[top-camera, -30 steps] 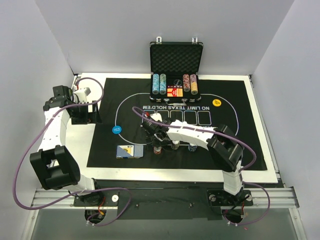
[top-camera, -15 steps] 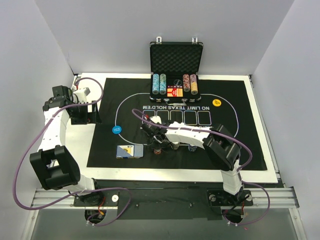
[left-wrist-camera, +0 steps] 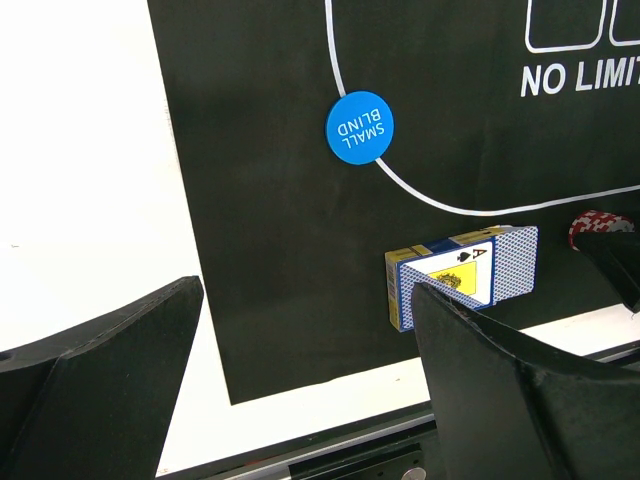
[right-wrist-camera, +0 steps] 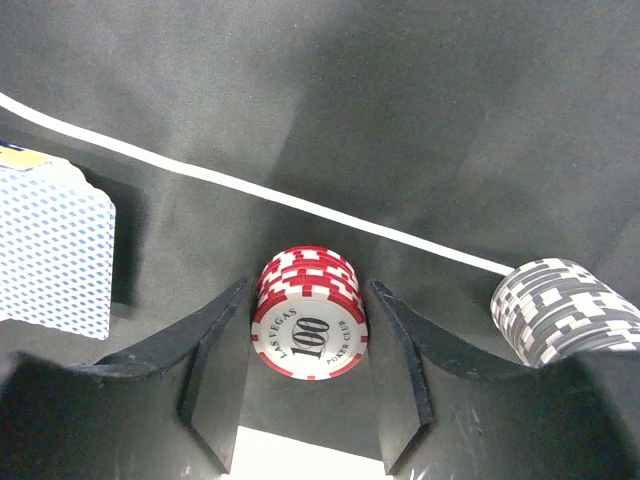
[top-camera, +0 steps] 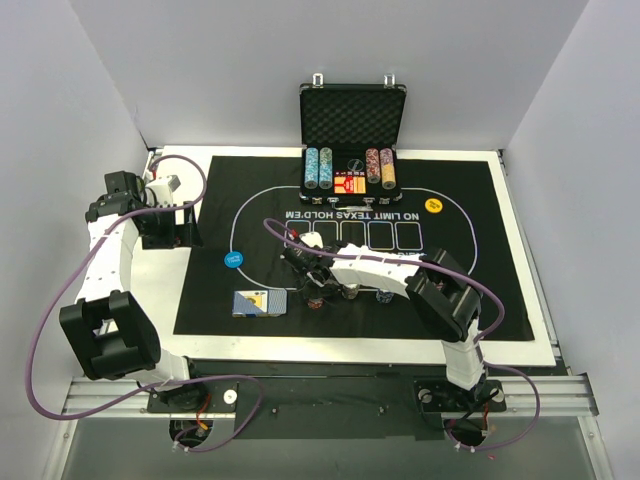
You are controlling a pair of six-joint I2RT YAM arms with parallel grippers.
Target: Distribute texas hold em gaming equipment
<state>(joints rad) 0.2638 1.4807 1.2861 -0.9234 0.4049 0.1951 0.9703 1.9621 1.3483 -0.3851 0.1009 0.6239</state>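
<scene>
The right arm (top-camera: 390, 268) lies stretched out low over the black felt mat (right-wrist-camera: 300, 90), wrist tipped down. The right gripper (right-wrist-camera: 308, 290) has its jaws drawn about halfway in, and their inner faces sit against both sides of a short stack of red-and-white striped poker chips (right-wrist-camera: 310, 325), which stands on the mat. Just off its right finger stands a stack of grey-and-white striped chips (right-wrist-camera: 565, 310), apart from it. Off its left finger lies a blue-backed pack of playing cards (right-wrist-camera: 55, 255), with a strip of bare mat between. A white printed line (right-wrist-camera: 200, 175) runs across just beyond the fingertips, and past it the felt is open.

The left arm (top-camera: 105, 250) is folded back, off to the side. The left gripper (left-wrist-camera: 308, 290) stands spread wide, holding nothing, over the mat's left edge. The pack lies just beyond its right finger, and a round blue "SMALL BLIND" disc (left-wrist-camera: 360, 127) lies farther ahead.
</scene>
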